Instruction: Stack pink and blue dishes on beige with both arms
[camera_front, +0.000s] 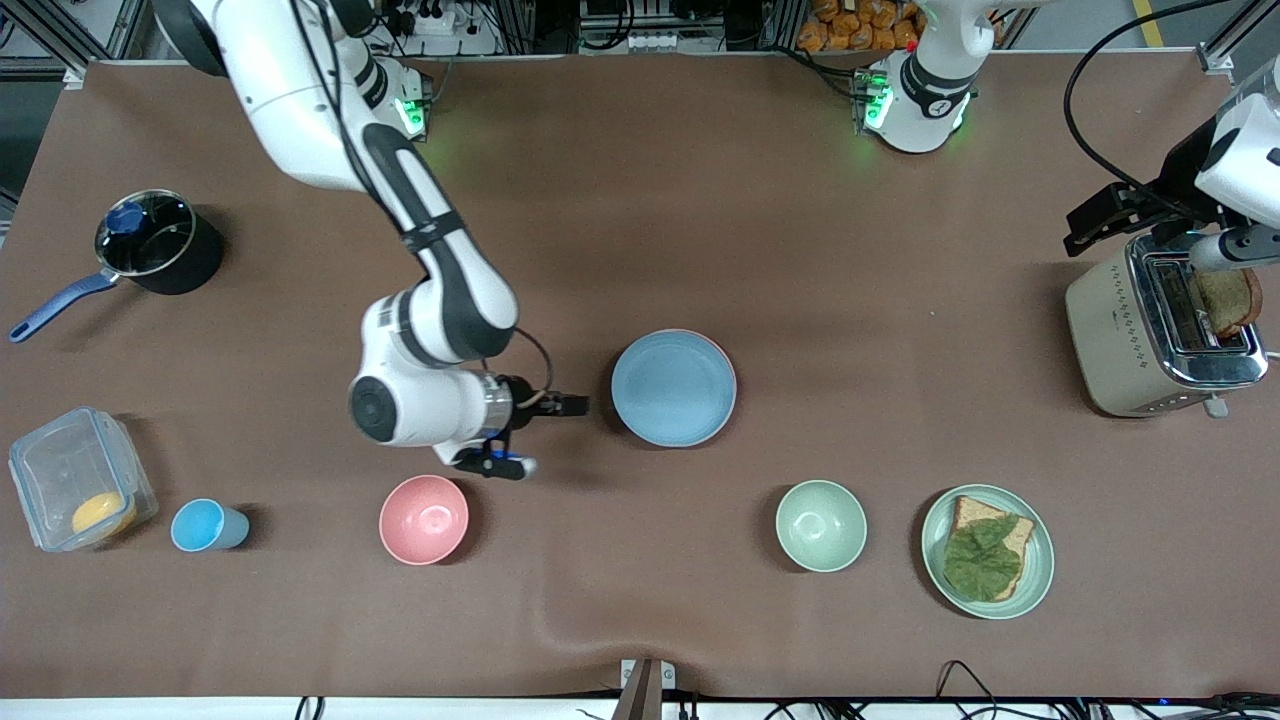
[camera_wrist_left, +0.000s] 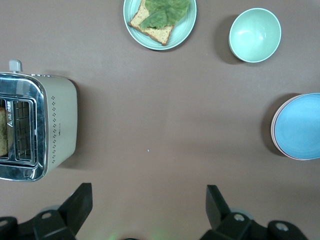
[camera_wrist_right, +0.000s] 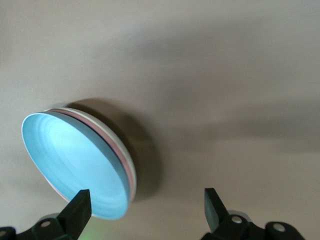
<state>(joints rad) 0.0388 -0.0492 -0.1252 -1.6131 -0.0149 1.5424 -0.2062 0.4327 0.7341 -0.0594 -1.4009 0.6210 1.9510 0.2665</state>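
The light blue plate (camera_front: 673, 388) lies on top of a stack in the middle of the table. The pink plate's rim (camera_front: 716, 346) peeks out beneath it. In the right wrist view the blue plate (camera_wrist_right: 70, 160) sits on the pink rim (camera_wrist_right: 119, 149), with the cream-white beige plate's rim (camera_wrist_right: 134, 175) lowest. My right gripper (camera_front: 555, 436) (camera_wrist_right: 147, 200) is open and empty, low beside the stack toward the right arm's end. My left gripper (camera_front: 1085, 228) (camera_wrist_left: 148, 197) hangs open and empty high up by the toaster, from where the blue plate (camera_wrist_left: 302, 125) is also visible.
A toaster (camera_front: 1160, 335) holding a slice of toast stands at the left arm's end. A pink bowl (camera_front: 424, 519), blue cup (camera_front: 205, 525), green bowl (camera_front: 821, 525) and green plate with bread and leaf (camera_front: 988, 551) line the near side. A pot (camera_front: 158, 242) and plastic box (camera_front: 78, 478) are there too.
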